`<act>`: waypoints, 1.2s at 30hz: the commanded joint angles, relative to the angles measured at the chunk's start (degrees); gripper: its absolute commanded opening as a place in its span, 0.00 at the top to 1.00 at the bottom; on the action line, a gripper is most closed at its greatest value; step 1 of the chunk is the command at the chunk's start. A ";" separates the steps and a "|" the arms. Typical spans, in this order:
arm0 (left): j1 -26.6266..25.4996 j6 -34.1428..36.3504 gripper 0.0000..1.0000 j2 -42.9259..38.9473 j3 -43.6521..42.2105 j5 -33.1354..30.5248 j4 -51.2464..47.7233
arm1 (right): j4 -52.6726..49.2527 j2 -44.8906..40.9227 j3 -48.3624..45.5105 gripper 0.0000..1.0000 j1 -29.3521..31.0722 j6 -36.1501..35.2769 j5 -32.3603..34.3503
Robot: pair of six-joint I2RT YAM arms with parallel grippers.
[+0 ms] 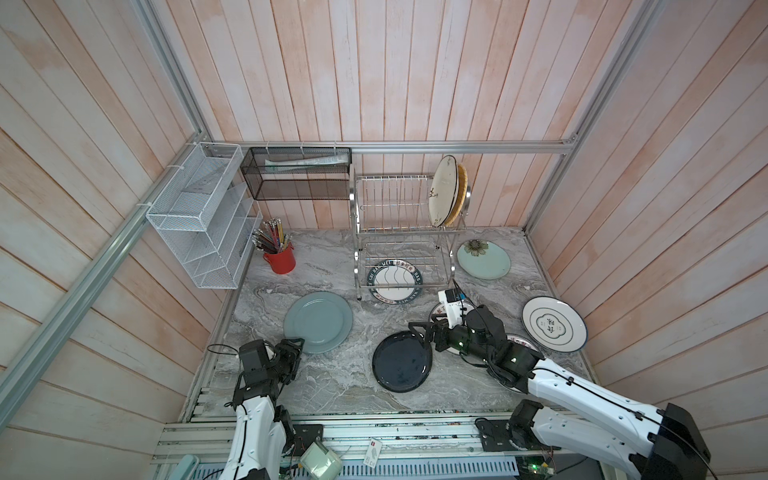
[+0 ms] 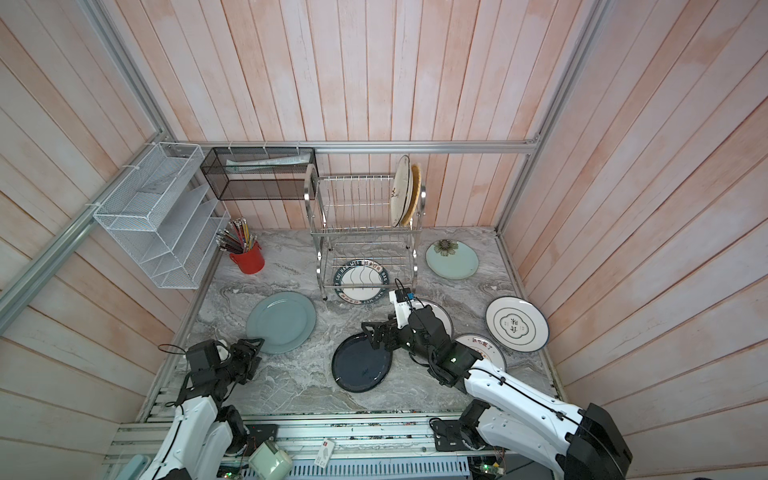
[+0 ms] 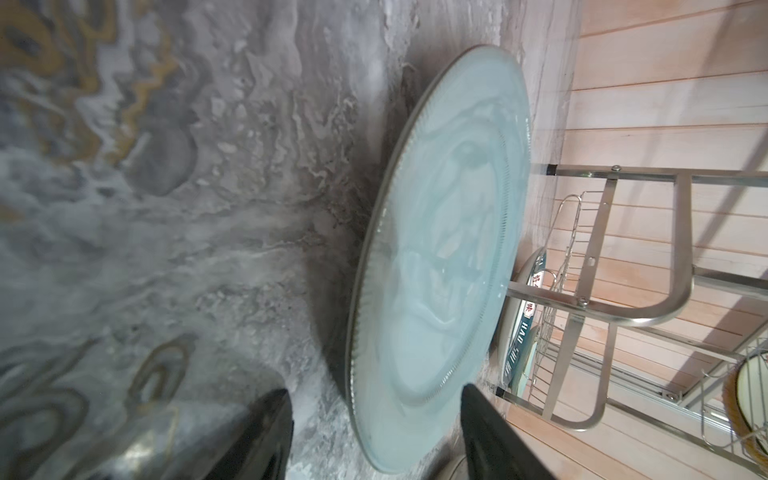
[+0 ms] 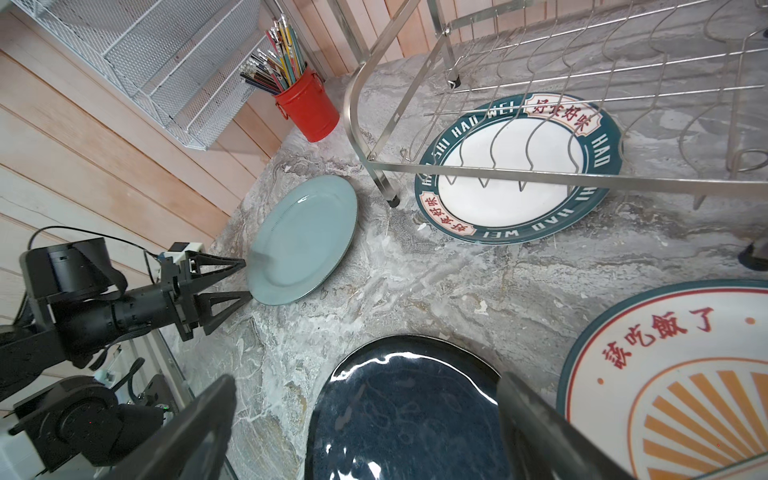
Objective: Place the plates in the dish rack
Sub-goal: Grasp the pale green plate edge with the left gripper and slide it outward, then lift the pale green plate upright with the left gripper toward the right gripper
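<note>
Marble [image 1: 332, 386]; left fingers [image 3: 266, 436] astride teal plate [image 3: 436, 249]

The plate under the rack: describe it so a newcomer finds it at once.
Find the steel dish rack at the back of the marble counter. Lying flat on the counter, partly beneath its lower tier, is a white plate. Unlike the plain grey-teal plate and glossy black plate nearby, it has a dark green rim with white lettering.
</note>
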 commanded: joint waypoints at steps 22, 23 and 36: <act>0.48 -8.75 0.67 24.96 -4.04 0.57 28.00 | 2.08 -3.56 -1.59 0.02 0.30 2.62 -1.07; 0.48 -8.86 0.69 25.49 -3.46 0.49 27.44 | 1.89 -3.76 -1.59 0.02 0.29 2.70 -1.10; 0.49 -7.65 1.00 29.98 -1.34 7.06 37.46 | -1.55 -5.68 -0.26 0.02 0.31 2.83 -0.35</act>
